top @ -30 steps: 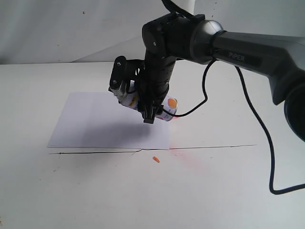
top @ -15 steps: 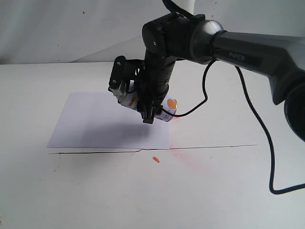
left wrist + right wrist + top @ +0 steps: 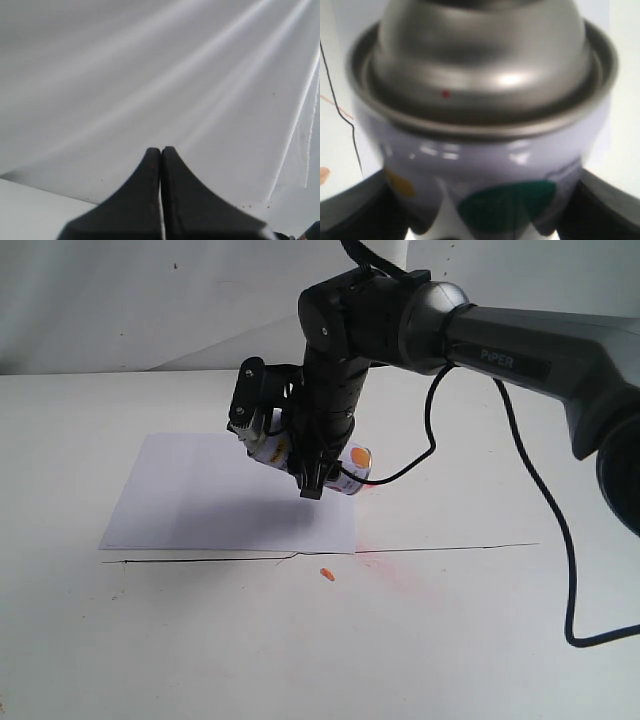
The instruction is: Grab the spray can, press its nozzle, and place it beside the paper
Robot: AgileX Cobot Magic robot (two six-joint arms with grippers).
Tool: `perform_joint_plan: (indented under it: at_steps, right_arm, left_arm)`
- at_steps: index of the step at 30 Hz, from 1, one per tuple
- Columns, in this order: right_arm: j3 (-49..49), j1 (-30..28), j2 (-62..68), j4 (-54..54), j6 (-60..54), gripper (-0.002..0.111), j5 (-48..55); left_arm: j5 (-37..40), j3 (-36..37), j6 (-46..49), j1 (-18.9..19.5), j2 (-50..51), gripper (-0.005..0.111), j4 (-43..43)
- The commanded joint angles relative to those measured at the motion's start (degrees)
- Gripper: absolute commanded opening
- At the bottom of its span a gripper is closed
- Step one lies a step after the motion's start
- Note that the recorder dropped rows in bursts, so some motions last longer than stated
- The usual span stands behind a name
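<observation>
My right gripper (image 3: 318, 468) is shut on the spray can (image 3: 354, 466) and holds it tilted in the air above the right part of the white paper (image 3: 200, 502). Up close the spray can (image 3: 485, 150) fills the right wrist view, showing its silver dome, a green dot and an orange dot, with the right gripper (image 3: 480, 215) clamped on its two sides. The nozzle is hidden behind the wrist in the exterior view and cut off in the wrist view. My left gripper (image 3: 160, 150) is shut on nothing, facing a plain white backdrop, and is outside the exterior view.
A thin black line (image 3: 300, 556) runs across the table just in front of the paper. A small orange scrap (image 3: 327, 574) and a faint reddish stain (image 3: 400, 575) lie near the paper's right front corner. A black cable (image 3: 545, 510) hangs from the right arm.
</observation>
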Motion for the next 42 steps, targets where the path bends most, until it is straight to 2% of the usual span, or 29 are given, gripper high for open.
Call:
perform_joint_plan:
  at_steps: [1,8,12,18,22,27,33,35,39,42]
  right_arm:
    - [-0.9,-0.1,-0.9,0.9,0.2,0.000,-1.2]
    - [-0.9,-0.1,-0.9,1.1,0.3,0.000,-1.3]
    - [-0.9,-0.1,-0.9,1.0,0.3,0.000,-1.3]
    - [-0.9,-0.1,-0.9,1.0,0.3,0.000,-1.3]
    - [-0.9,-0.1,-0.9,0.2,0.3,0.000,-0.9]
    - [-0.9,-0.1,-0.9,-1.6,0.5,0.000,0.7]
    - [-0.9,-0.1,-0.9,-2.0,0.7,0.000,1.4]
    - [-0.9,-0.1,-0.9,-2.2,0.7,0.000,1.4]
    - [-0.9,-0.1,-0.9,-2.7,1.3,0.000,1.4]
    - [-0.9,-0.1,-0.9,-2.7,1.3,0.000,1.4]
  left_arm:
    - [8.6,-11.2,-0.7,-0.3,12.6,0.001,-1.0]
    - [26.3,-29.8,-0.7,-0.3,40.4,0.001,-4.8]
    - [31.3,-38.2,0.0,-0.3,52.3,0.001,-9.9]
    - [30.7,-46.0,1.5,-0.3,61.3,0.001,-9.7]
    - [23.6,-47.3,1.4,-0.3,63.3,0.001,-9.8]
    - [22.2,-48.1,5.5,-0.3,63.4,0.001,-10.4]
    - [32.5,-54.2,8.6,-0.3,69.7,0.001,-11.9]
    - [37.4,-57.5,11.8,0.3,73.8,0.001,-15.3]
    - [49.0,-65.4,22.5,2.3,83.2,0.000,-28.2]
    - [54.4,-70.2,29.5,3.6,89.8,0.000,-33.7]
